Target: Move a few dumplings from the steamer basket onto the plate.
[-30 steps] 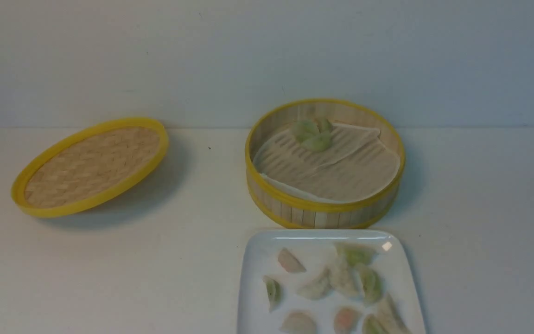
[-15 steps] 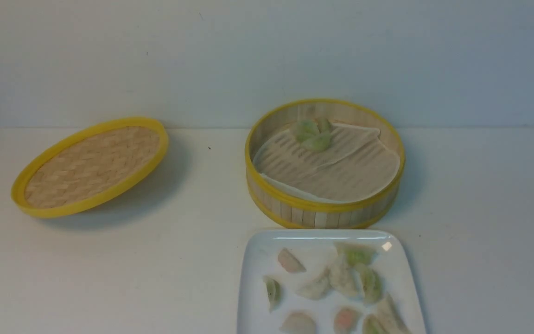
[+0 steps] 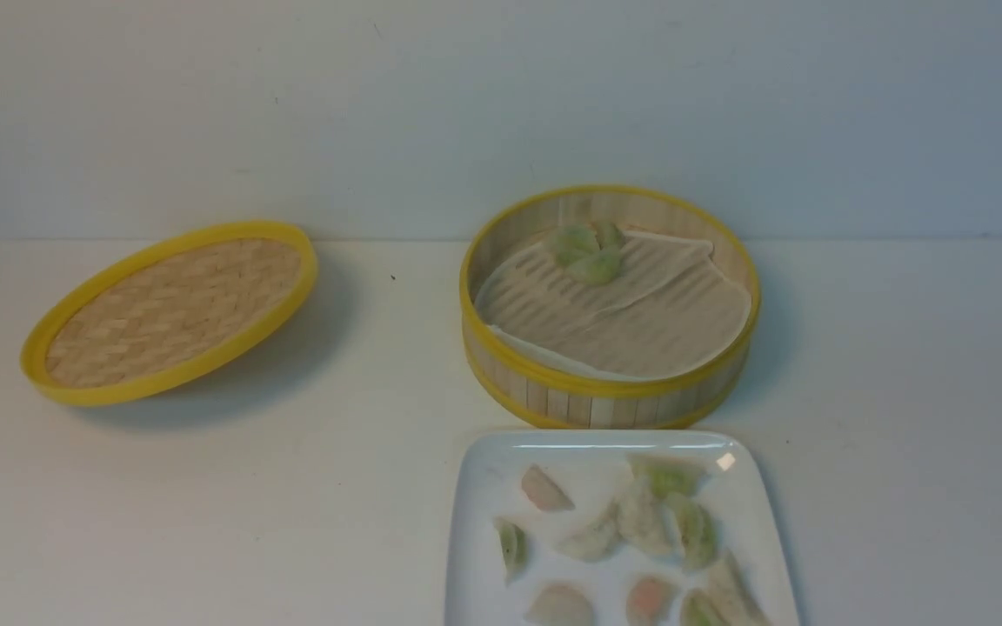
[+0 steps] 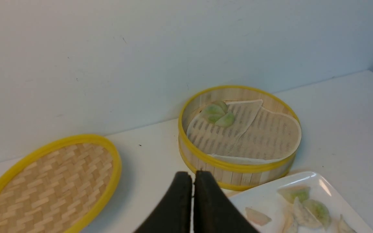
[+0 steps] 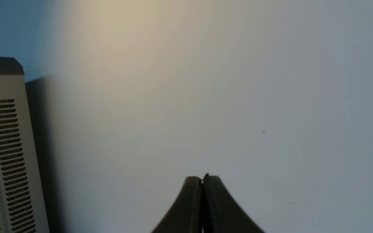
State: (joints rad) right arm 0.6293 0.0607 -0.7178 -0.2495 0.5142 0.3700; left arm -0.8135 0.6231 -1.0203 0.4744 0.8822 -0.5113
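Nothing had moved since before — dumplings (image 3: 590, 254) sat in the steamer basket (image 3: 610, 393), others on the plate (image 3: 484, 487); both grippers (image 4: 193, 178) (image 5: 202, 181) stayed pressed together, empty.

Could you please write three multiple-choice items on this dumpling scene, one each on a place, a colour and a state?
1. Where are the green dumplings in the steamer basket?
A. by its far wall
B. by its near wall
C. dead centre

2. What colour is the rim of the woven lid?
A. red
B. yellow
C. white

3. How is the left gripper?
A. open
B. holding a dumpling
C. shut, holding nothing

Answers: 1 A, they sit near the back wall; 2 B, a yellow band rings it; 3 C, its jaws meet with nothing between.
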